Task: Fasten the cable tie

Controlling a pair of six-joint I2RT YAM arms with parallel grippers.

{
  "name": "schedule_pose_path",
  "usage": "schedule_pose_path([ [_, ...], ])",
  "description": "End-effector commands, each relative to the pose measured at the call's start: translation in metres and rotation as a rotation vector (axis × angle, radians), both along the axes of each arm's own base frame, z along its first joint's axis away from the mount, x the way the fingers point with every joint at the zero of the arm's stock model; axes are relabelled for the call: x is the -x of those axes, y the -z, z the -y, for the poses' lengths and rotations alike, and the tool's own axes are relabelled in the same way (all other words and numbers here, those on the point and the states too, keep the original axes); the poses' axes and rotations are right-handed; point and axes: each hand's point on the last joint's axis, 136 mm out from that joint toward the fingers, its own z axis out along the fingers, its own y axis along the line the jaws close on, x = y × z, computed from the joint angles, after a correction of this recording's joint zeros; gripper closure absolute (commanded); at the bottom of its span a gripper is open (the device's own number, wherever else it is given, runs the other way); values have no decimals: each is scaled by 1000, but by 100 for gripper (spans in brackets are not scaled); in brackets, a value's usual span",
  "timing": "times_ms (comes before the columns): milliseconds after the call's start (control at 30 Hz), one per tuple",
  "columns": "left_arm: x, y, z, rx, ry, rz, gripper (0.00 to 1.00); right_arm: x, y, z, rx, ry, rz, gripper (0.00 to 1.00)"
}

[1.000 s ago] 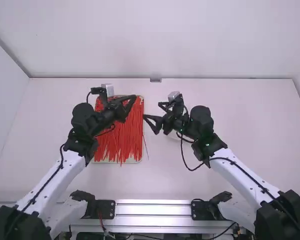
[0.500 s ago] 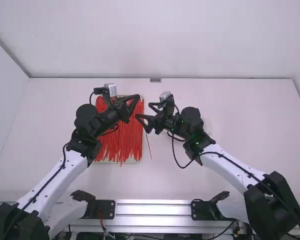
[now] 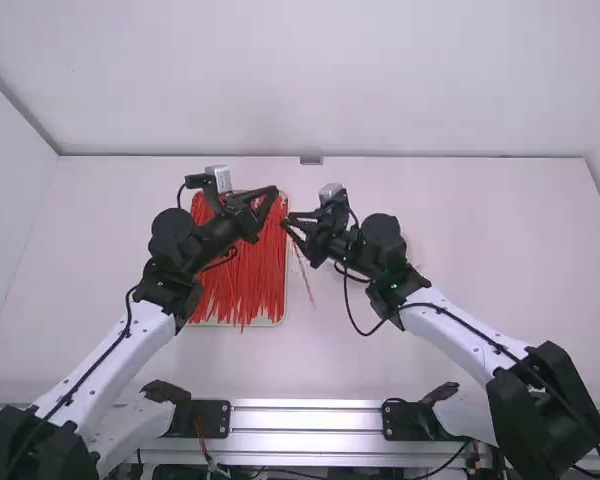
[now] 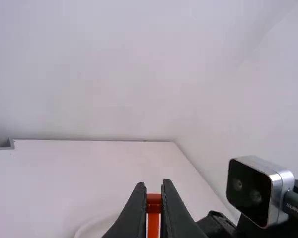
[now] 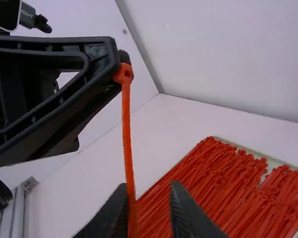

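Cable tie [image 5: 127, 148] hung by its head from the left claw [image 4: 153, 191], pinched tight; the right claw [image 5: 148, 192] stood narrowly parted around its strap, above the table [image 3: 460, 260].

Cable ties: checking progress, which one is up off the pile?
The cable tie pinched at its head by the left gripper, hanging clear; the other ties lie heaped on the tray.

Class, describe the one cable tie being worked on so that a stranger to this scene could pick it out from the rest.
On the white table sits a tray heaped with red cable ties. Beside it one cable tie is held up, its head pinched in the left hand. Unlike the others, it is lifted and alone.
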Motion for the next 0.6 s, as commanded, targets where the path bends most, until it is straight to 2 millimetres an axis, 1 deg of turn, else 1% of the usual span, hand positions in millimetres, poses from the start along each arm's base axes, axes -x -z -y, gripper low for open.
schedule_pose_path([
  [0,2,1,6,5,13,-4,98,-3,-14,-2,-22,-2,27,88],
  [33,3,1,6,6,14,-3,98,-2,-15,-2,-23,-3,29,91],
  [67,3,1,6,6,14,-4,98,-2,-15,-2,-23,-4,30,91],
  [133,2,1,6,6,14,-4,98,-2,-15,-3,-23,-6,30,100],
  [333,2,1,5,5,11,-4,98,-2,-14,-2,-21,-5,27,100],
  [433,1,-1,2,-24,2,31,91,-5,-15,1,-18,2,40,100],
  [467,0,-1,1,-35,-3,42,85,-7,-15,4,-19,3,39,100],
  [500,0,-1,0,-47,-6,51,70,-9,-18,11,-28,-14,42,100],
  [567,-1,-1,-3,-61,-11,61,57,-10,-21,18,-43,-40,37,100],
])
